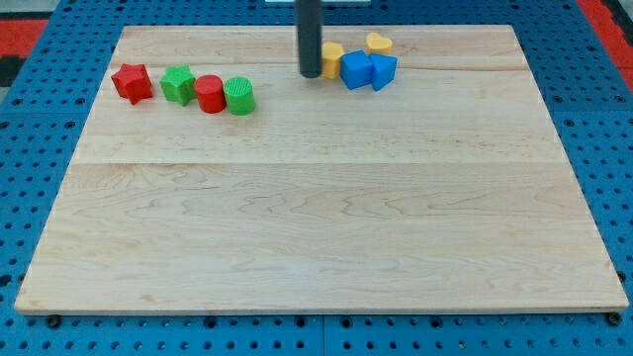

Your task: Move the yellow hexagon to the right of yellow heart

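The yellow hexagon point(333, 57) lies near the view's top, partly hidden behind my rod. My tip point(310, 73) rests on the board right against the hexagon's left side. The yellow heart point(379, 43) lies up and to the right of the hexagon, close to the board's top edge. Two blue blocks sit between and below them: a blue cube-like block point(356, 70) touching the hexagon's right side, and a blue triangular block point(383, 70) just right of it, under the heart.
A row of blocks lies at the view's upper left: a red star point(132, 82), a green star point(178, 83), a red cylinder point(209, 94) and a green cylinder point(239, 96). The wooden board point(316, 247) sits on a blue perforated surface.
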`<state>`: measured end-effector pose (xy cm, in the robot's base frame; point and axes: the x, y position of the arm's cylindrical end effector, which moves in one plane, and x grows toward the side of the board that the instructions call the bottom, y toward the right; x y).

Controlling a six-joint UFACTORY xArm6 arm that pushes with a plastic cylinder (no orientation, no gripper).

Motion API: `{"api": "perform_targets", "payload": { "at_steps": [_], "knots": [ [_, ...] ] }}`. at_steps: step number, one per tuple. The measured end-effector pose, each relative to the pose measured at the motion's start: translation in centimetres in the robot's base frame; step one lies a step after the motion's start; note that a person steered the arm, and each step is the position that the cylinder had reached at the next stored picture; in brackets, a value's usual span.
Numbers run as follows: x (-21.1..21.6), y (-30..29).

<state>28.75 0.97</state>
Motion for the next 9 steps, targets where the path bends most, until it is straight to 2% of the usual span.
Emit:
{"api": "perform_targets", "payload": {
  "at_steps": [1, 3, 4, 6, 7, 8, 9],
  "knots": [
    [-4.0, 1.0],
    [-8.9, -4.5],
    [-9.4, -5.7],
    [-6.7, 7.1],
    [-7.4, 7.9],
    [-8.7, 11.4],
    [-7.2, 13.5]
  ]
}}
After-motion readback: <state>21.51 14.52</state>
